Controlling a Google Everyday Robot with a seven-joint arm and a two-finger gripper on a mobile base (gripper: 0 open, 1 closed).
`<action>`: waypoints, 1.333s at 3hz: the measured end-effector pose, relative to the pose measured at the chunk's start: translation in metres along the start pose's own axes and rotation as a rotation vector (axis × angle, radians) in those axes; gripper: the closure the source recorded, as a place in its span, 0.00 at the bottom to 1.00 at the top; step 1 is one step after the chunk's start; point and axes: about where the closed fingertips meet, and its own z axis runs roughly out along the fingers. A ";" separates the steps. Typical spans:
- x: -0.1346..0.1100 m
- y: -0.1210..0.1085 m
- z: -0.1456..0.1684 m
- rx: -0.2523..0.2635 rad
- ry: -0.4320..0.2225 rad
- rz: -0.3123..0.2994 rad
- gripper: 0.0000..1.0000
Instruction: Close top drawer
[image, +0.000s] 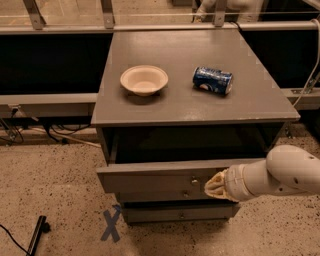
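The top drawer (150, 179) of the grey cabinet stands pulled out a little way, its plain front panel carrying a small metal knob (194, 181). The dark gap above the panel shows the inside of the cabinet. My gripper (214, 185) comes in from the right on a white arm (280, 174) and its tip rests against the right part of the drawer front, just right of the knob. A lower drawer (175, 212) sits below.
On the cabinet top (260, 95) stand a cream bowl (144, 79) and a blue can (213, 80) lying on its side. A blue X of tape (111, 225) marks the speckled floor at the front left. A black rod (36, 234) lies at the lower left.
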 end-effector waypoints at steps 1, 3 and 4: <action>-0.001 -0.002 0.002 0.017 0.001 -0.002 1.00; 0.015 -0.043 0.015 0.177 0.095 -0.096 1.00; 0.015 -0.043 0.015 0.177 0.095 -0.096 1.00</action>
